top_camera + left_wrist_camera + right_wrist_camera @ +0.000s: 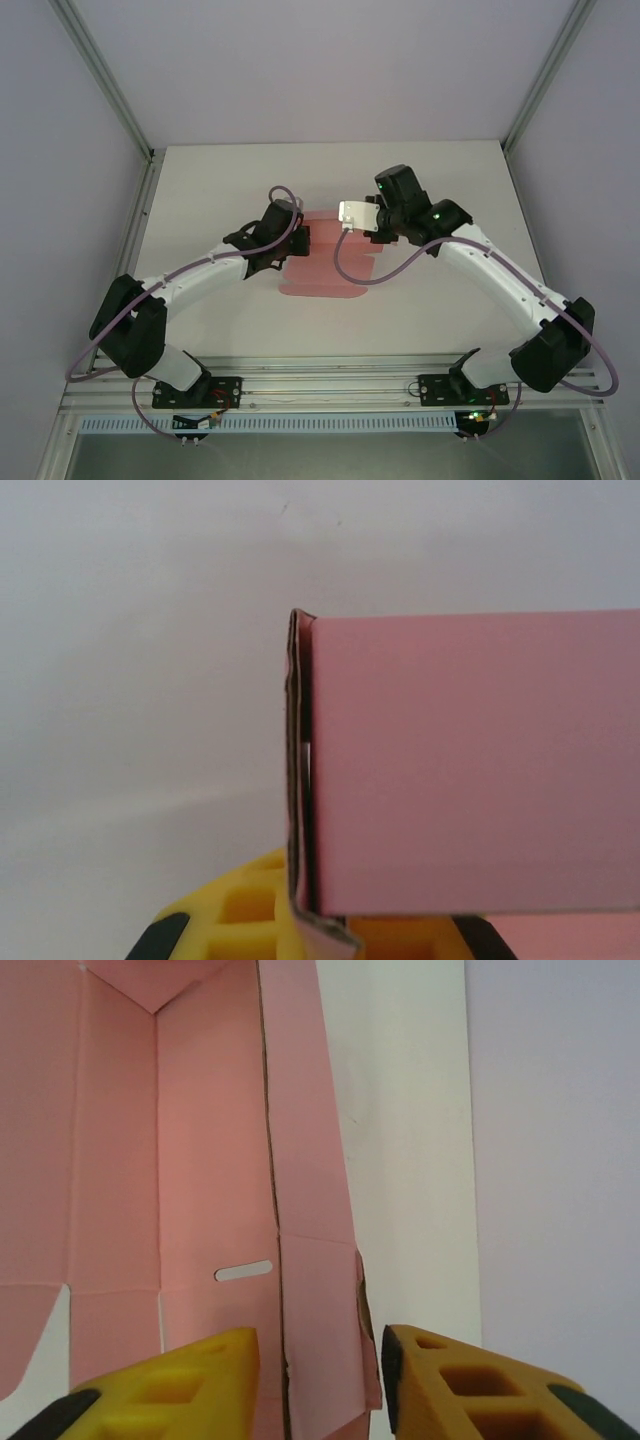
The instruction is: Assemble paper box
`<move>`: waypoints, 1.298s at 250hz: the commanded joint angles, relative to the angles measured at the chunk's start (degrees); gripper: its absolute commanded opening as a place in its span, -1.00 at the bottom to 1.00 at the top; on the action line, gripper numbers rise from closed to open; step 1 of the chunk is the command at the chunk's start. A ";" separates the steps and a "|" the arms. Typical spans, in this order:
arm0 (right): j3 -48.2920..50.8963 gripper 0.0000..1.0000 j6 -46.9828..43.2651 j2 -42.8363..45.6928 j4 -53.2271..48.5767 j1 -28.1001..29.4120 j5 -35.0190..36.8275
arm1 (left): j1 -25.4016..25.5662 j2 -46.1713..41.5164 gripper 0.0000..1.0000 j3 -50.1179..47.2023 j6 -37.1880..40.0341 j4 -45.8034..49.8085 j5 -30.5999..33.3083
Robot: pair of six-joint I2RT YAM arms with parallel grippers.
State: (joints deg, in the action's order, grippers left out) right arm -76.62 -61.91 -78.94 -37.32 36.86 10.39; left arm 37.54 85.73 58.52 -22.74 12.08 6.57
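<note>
the paper box, thin matte pink card with creases, flaps and a small slot, is lying mid-way across the white table, one panel folded up. the left gripper seems to be pinching that panel's doubled edge between yellow pads. the right gripper is sitting part-open, straddling a narrow side strip.

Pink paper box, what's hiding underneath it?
The white table is under the paper box. You can see it all around the card, and something whitish shows through a little slot. Anything right beneath the pink card is covered, so it cannot be seen.
</note>
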 commanded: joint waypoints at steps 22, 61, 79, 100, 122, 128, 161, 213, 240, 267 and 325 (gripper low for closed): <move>3.46 -0.67 1.45 -0.09 7.65 0.52 1.16 | 0.39 -2.10 -1.00 1.99 -4.03 2.11 0.09; 6.21 -0.82 8.69 -0.77 13.21 2.10 2.69 | 0.37 -1.97 -1.00 1.39 -11.22 -1.82 0.86; 7.76 -0.90 12.43 -1.93 18.95 3.25 6.92 | 0.34 -1.64 -1.00 0.85 -13.73 -5.60 -0.34; 8.63 -1.00 16.23 -3.71 25.08 4.08 12.43 | 0.34 -1.13 -1.00 1.38 -15.02 -7.28 -0.72; 9.45 -1.00 22.88 -4.72 31.60 4.58 15.86 | 0.47 -0.88 -1.00 1.36 -15.97 -8.35 -0.14; 9.55 -1.00 25.88 -4.84 33.34 4.74 16.64 | 0.44 -0.78 -1.00 1.20 -16.34 -8.75 0.12; 11.71 -1.00 42.08 -4.12 39.81 5.52 11.53 | 0.43 -0.18 -1.00 0.21 -19.05 -12.14 0.42; 11.09 -1.00 59.87 -6.02 43.31 7.21 2.09 | 0.68 0.36 -1.00 0.41 -20.60 -14.64 2.01; 10.28 -1.00 67.21 -7.04 42.98 8.81 4.60 | 0.79 0.06 -1.00 -0.29 -21.21 -15.83 3.57; 10.35 -1.00 74.72 -7.03 42.28 9.51 6.31 | 0.78 0.08 -1.00 -0.77 -21.68 -17.80 4.11; 9.92 -0.76 73.30 -3.23 36.99 9.72 12.89 | 0.78 0.36 -1.00 -0.33 -19.83 -17.15 5.94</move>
State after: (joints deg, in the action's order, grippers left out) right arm -65.69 9.72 -84.68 5.04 44.75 22.50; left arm 37.36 86.21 57.45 -44.95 1.08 12.10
